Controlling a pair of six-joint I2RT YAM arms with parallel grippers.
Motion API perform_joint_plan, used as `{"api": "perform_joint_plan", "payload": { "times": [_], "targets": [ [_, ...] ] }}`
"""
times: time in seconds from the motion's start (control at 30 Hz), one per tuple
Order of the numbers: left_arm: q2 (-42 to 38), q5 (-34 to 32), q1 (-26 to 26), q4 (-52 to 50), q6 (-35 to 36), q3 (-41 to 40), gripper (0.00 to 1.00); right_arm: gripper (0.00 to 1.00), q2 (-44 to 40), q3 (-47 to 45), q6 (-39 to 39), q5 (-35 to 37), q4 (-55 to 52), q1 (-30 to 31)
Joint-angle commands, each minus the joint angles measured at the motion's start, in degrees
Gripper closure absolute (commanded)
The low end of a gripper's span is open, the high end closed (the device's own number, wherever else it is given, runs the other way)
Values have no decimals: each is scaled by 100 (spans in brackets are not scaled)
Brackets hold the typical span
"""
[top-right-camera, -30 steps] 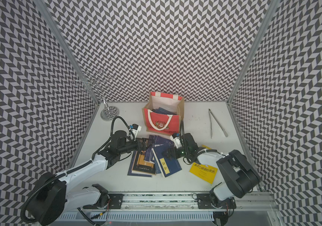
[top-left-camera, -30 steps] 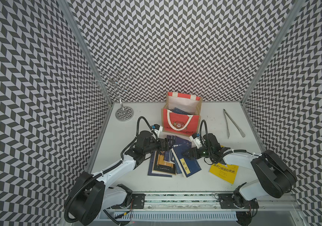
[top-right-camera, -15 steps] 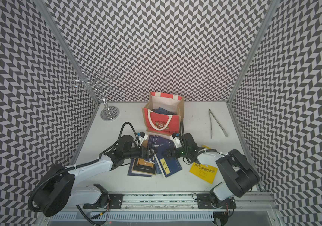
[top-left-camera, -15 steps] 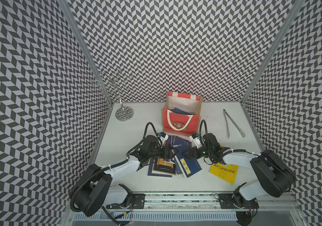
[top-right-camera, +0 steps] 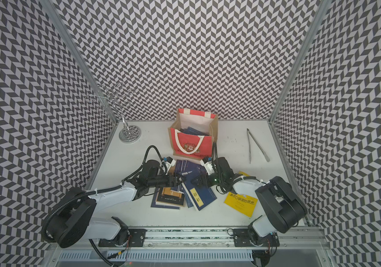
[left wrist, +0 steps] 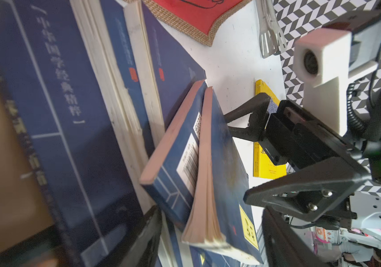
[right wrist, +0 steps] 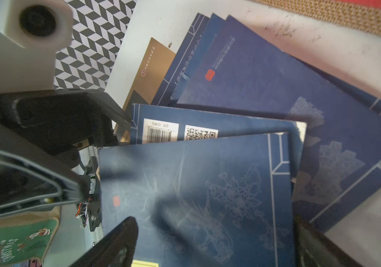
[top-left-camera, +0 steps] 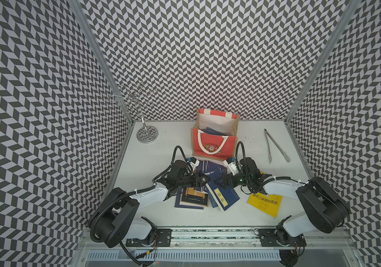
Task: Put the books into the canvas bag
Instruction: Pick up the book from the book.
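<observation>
The canvas bag (top-left-camera: 213,144) (top-right-camera: 193,144) stands upright at the back of the table with navy books (top-left-camera: 212,131) inside. In front of it lies a fanned pile of navy books (top-left-camera: 222,197) and a tan-and-black one (top-left-camera: 194,196). A bright yellow book (top-left-camera: 264,203) lies apart on the right. My left gripper (top-left-camera: 204,181) (left wrist: 210,242) straddles two navy books (left wrist: 208,161) tilted up on edge, with its fingers still apart. My right gripper (top-left-camera: 220,181) (right wrist: 215,242) faces it, open, against the top book's cover (right wrist: 208,185).
Metal tongs (top-left-camera: 275,145) lie at the back right. A chrome wire stand (top-left-camera: 146,134) stands at the back left corner. Patterned walls close in three sides. The two grippers nearly meet over the pile, just in front of the bag.
My left arm has reached rightward over the pile and its fingers have narrowed around the raised books. The right arm has held still.
</observation>
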Motion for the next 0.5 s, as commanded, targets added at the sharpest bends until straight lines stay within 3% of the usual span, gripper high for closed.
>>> {"api": "perform_joint_plan", "payload": {
  "times": [0.0,0.3,0.47],
  "targets": [
    [6,147,-37,262,-11,67,41,1,-15,51,-115,-154,271,94],
    [-152,-82,-41,39,39,83,88,2,22,80,-117,-82,220,112],
    [-308,-369,-28,-351,239,216,95,2,-18,116,-115,84,92,102]
  ]
}}
